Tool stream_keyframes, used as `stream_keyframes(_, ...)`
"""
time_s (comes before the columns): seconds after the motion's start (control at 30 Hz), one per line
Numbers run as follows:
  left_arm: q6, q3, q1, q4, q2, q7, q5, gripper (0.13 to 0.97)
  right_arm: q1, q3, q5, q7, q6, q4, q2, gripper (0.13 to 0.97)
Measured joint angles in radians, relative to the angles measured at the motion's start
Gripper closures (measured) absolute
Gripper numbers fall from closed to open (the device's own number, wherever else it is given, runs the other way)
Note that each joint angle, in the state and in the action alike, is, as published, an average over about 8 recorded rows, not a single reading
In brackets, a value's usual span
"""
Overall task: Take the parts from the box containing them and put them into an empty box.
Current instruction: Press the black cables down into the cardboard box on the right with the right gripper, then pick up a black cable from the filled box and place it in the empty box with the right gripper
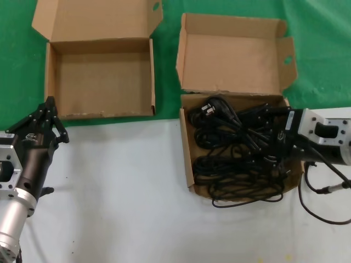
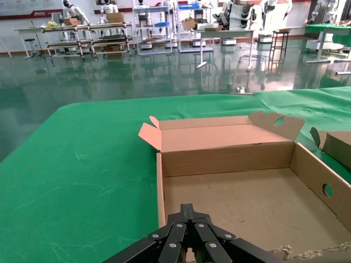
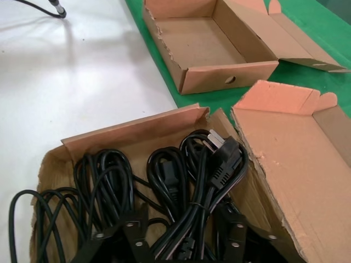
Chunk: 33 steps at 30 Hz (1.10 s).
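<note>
right gripper down among the power cords

while the left gripper (image 1: pixel 50 112) waits at the near left corner of the empty box (image 1: pixel 102 78), its fingers drawn together to a point just over the box's front wall, the right gripper (image 1: pixel 262 129) reaches in from the right side into the box of cords (image 1: pixel 188 148). its fingers stand apart and straddle a looped bundle of the black power cords (image 1: pixel 236 145), one finger on each side of it in the right wrist view; whether they press on the bundle cannot be told. the cords fill the tray, a moulded plug (image 3: pixel 224 159) lying near the lid end, and some loops spill over the near wall onto the white table (image 1: pixel 120 186). both boxes stand side by side, lids open, where the green cloth (image 1: pixel 318 44) meets the table.
</note>
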Motion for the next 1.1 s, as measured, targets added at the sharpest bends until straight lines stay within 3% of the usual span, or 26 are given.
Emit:
stream_keyframes(0.3, 0.000, 0.000, 0.000, 0.000, 0.000, 0.000, 0.000, 0.952, 0.002, 0.018, -0.029, -0.013, -0.006, -0.011, -0.025, 0.731)
stream_keyframes(0.43, 0.000, 0.000, 0.000, 0.000, 0.000, 0.000, 0.000, 0.952, 0.001, 0.026, -0.037, -0.016, -0.009, -0.011, -0.032, 0.731)
stream_keyframes(0.7, 0.000, 0.000, 0.000, 0.000, 0.000, 0.000, 0.000, 0.952, -0.001, 0.041, -0.041, -0.022, -0.020, -0.005, -0.038, 0.864)
stream_keyframes(1.1, 0.000, 0.000, 0.000, 0.000, 0.000, 0.000, 0.000, 0.952, 0.011, 0.088, -0.016, -0.022, -0.041, 0.073, -0.002, 0.912)
